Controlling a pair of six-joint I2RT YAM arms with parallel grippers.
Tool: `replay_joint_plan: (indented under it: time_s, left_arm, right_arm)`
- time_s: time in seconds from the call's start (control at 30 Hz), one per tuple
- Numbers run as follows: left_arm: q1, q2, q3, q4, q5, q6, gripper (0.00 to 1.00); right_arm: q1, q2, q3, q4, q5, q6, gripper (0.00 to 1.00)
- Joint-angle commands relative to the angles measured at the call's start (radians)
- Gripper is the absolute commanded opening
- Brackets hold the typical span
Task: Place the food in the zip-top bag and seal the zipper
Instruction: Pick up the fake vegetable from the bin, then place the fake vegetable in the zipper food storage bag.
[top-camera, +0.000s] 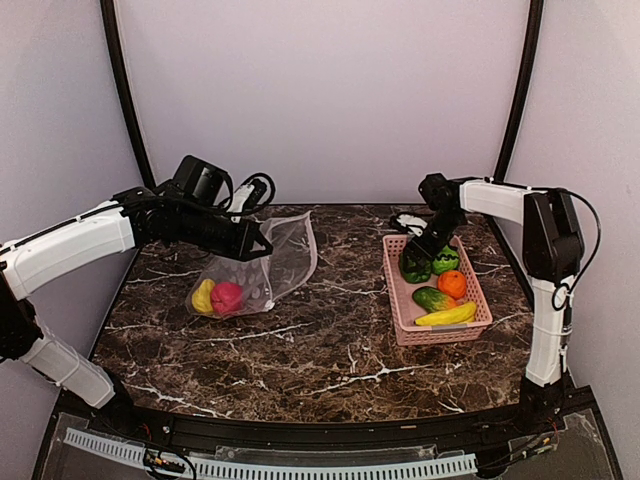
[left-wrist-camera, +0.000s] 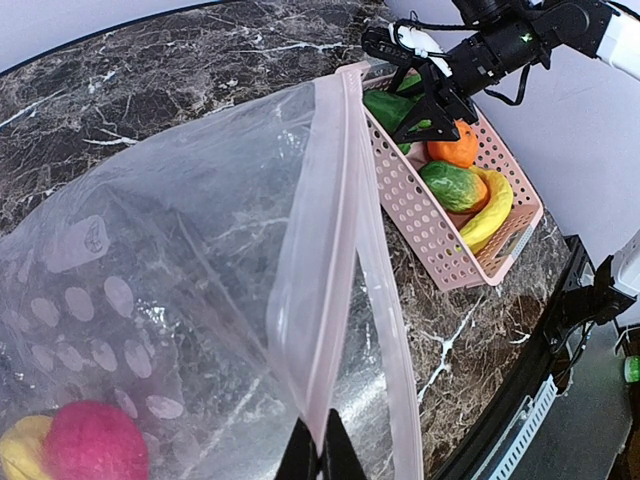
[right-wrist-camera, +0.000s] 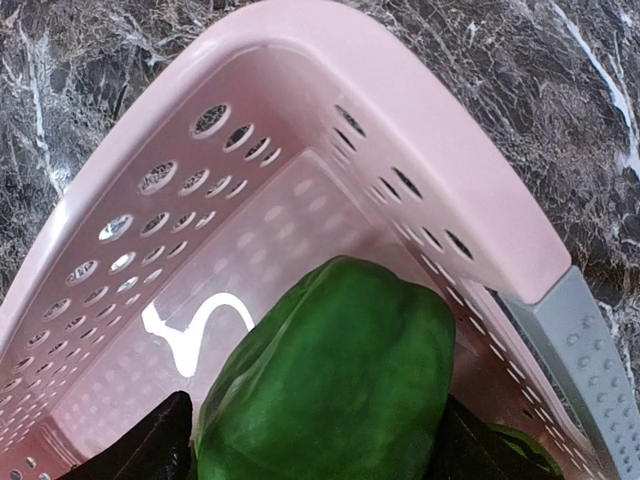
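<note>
Bag (top-camera: 285, 250) at 9 o'clock holds two foods (top-camera: 218, 297), left gripper (left-wrist-camera: 320, 455) pinching zipper (left-wrist-camera: 340, 250); right gripper (top-camera: 416, 257) wide astride green pepper (right-wrist-camera: 330, 370), basket (top-camera: 397, 300) 3 o'clock.

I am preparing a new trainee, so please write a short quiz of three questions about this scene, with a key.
1. True or false: the clear dotted plastic bag holds a red toy apple.
2. The left gripper pinches: A the bag's pale pink zipper strip, B a metal spoon, C a blue cloth.
3. Fill in: the right gripper straddles a green toy ___ in the pink perforated plastic basket.
Key: 1 true; 2 A; 3 pepper.
</note>
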Motion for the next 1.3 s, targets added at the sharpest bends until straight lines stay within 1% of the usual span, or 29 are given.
replay_joint_plan:
  time_s: [0.0, 0.1, 0.13, 0.27, 0.4, 0.67, 0.77, 0.87, 0.97, 1.07, 1.17, 1.27]
  left_arm:
    - [-0.002, -0.003, -0.021, 0.010, 0.018, 0.003, 0.01]
    - [-0.001, -0.006, -0.027, 0.013, 0.018, 0.000, 0.01]
    - [-0.002, -0.007, -0.028, 0.013, 0.018, 0.000, 0.01]
    - [-0.002, -0.010, -0.031, 0.013, 0.016, 0.000, 0.01]
    - [-0.002, -0.008, -0.033, 0.020, 0.017, 0.000, 0.01]
    - [-0.002, 0.015, -0.023, 0.041, 0.029, -0.012, 0.01]
    - [-0.002, 0.028, -0.011, 0.048, 0.031, -0.014, 0.01]
    - [-0.002, 0.042, -0.002, 0.048, 0.031, -0.012, 0.01]
    - [-0.002, 0.061, 0.016, 0.047, 0.035, -0.013, 0.01]
    - [-0.002, 0.068, 0.030, 0.059, 0.039, -0.017, 0.01]
    - [-0.002, 0.077, 0.048, 0.066, 0.039, -0.017, 0.01]
    - [-0.002, 0.084, 0.059, 0.066, 0.041, -0.015, 0.01]
  right_arm:
    - [-0.006, 0.025, 0.009, -0.038, -0.001, 0.023, 0.79]
    - [-0.006, 0.027, 0.013, -0.037, -0.001, 0.031, 0.79]
    - [-0.006, 0.029, 0.015, -0.039, -0.004, 0.030, 0.77]
    - [-0.005, 0.018, 0.020, -0.044, -0.043, 0.031, 0.63]
    - [-0.003, -0.020, 0.019, -0.045, -0.064, 0.031, 0.55]
    - [0.000, -0.154, 0.018, -0.077, -0.086, 0.027, 0.51]
    - [0.005, -0.211, 0.025, -0.092, -0.183, 0.004, 0.51]
    - [0.027, -0.252, 0.062, -0.131, -0.321, -0.019, 0.51]
    - [0.072, -0.284, 0.117, -0.173, -0.466, -0.045, 0.51]
    - [0.137, -0.301, 0.165, -0.194, -0.566, -0.080, 0.52]
    - [0.196, -0.285, 0.204, -0.199, -0.639, -0.102, 0.53]
    - [0.249, -0.210, 0.301, -0.253, -0.662, -0.104, 0.54]
